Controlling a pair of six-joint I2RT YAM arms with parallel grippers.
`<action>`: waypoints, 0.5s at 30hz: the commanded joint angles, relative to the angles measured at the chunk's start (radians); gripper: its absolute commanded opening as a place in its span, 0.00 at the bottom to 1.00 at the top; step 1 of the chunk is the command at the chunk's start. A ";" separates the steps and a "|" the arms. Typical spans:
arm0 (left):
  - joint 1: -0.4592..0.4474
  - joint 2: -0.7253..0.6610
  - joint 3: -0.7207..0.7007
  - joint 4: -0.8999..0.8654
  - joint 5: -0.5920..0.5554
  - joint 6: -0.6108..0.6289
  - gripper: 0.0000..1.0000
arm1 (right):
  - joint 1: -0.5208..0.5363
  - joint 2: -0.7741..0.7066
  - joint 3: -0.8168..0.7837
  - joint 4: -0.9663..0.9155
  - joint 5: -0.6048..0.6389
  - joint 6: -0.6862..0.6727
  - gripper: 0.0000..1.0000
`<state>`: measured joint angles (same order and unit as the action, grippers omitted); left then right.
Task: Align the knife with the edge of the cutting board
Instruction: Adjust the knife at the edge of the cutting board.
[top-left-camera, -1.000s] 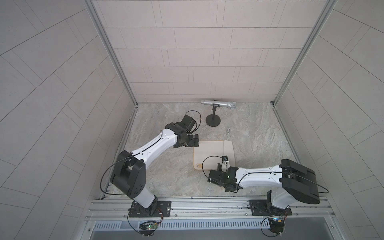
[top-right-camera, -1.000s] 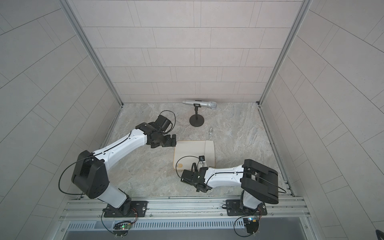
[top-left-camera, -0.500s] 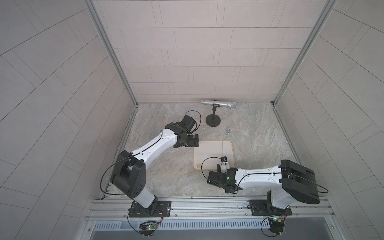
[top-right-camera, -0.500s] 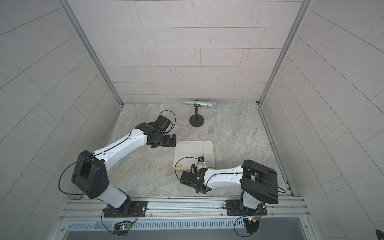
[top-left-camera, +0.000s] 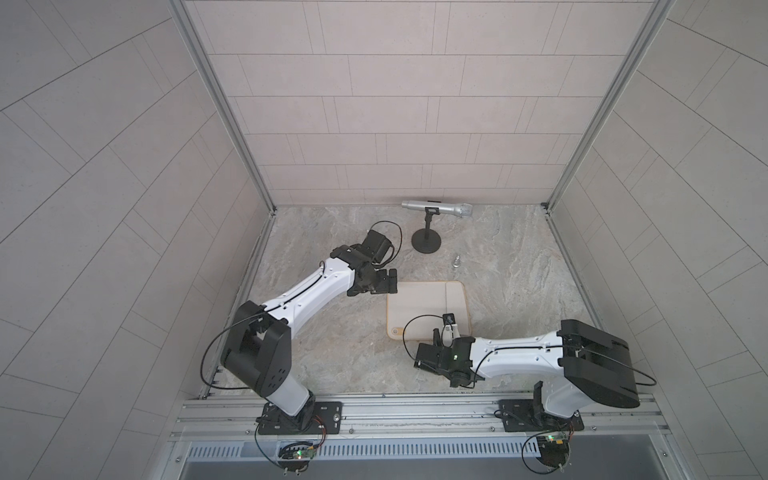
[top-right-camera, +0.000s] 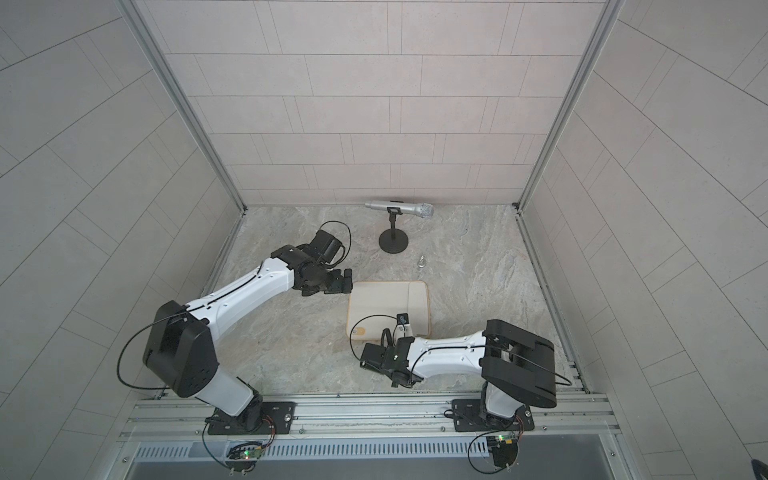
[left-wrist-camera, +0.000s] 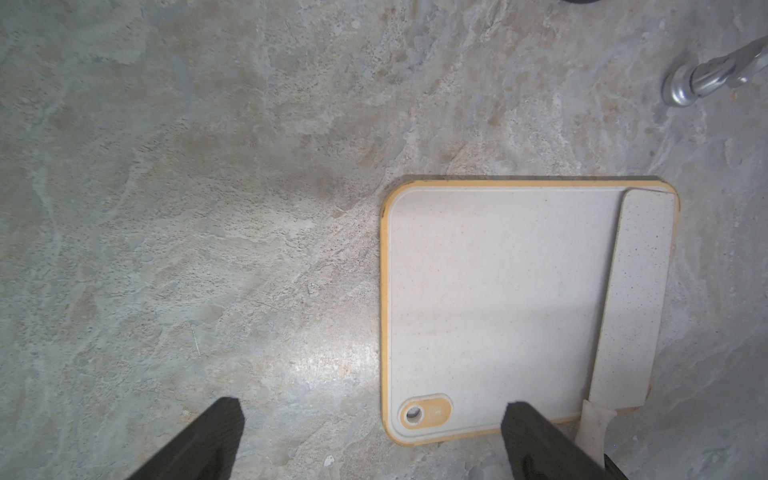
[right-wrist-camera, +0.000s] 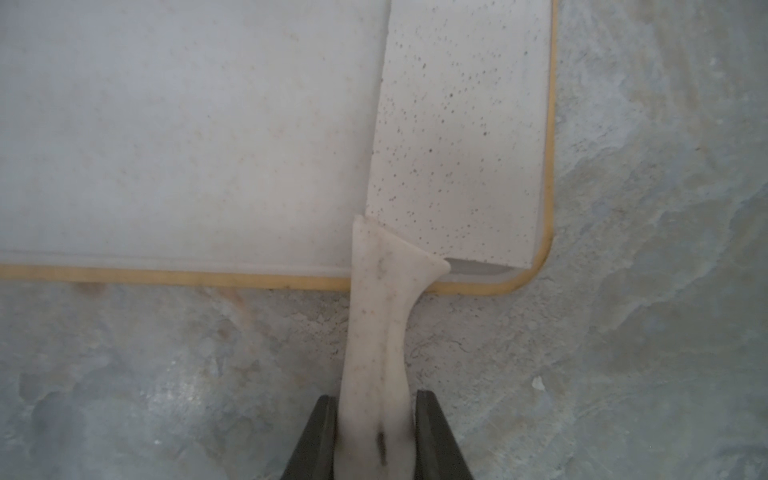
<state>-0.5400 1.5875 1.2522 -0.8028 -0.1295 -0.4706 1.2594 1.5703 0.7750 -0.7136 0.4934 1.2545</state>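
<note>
The knife (right-wrist-camera: 457, 145) lies on the cutting board (right-wrist-camera: 187, 124), along the board's right-hand side in both top views. Its broad speckled blade runs lengthwise beside that tan rim. Its handle juts past the board's lower edge, out over the table (top-left-camera: 332, 353).

The right pincer (right-wrist-camera: 374, 397) is clamped on the far end of that handle, one dark finger on each side. From this pincer the knife points straight away, toward the upper part of the top views. Its long axis therefore continues the line of the grip.

In the right wrist view a thin strip of rim shows between the blade's outer edge and the table. That strip looks slightly wider near the handle, so the blade seems almost parallel to the rim, but not quite. A shadow under the heel of the blade suggests the handle end is lifted a little.

The left pincer (left-wrist-camera: 371, 403) hovers just off the board's upper left corner in a top view (top-left-camera: 390, 282), with its jaws wide apart and nothing between them. It is on the far side of the board from the knife, so the right arm is clearly the nearer one.

Any remaining correction looks like a small swing of the handle to close the strip evenly. A microphone (top-left-camera: 436, 209) on its stand sits well apart, toward the back wall.
</note>
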 joint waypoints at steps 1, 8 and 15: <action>-0.005 0.005 0.023 -0.026 -0.007 0.012 1.00 | 0.004 0.017 0.010 -0.046 0.022 0.028 0.16; -0.005 0.007 0.023 -0.027 -0.008 0.012 1.00 | 0.003 0.019 0.018 -0.048 0.025 0.022 0.24; -0.005 0.008 0.022 -0.028 -0.010 0.013 1.00 | 0.003 0.003 0.015 -0.045 0.030 0.018 0.39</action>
<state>-0.5400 1.5875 1.2522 -0.8024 -0.1329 -0.4706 1.2594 1.5753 0.7799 -0.7353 0.5007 1.2667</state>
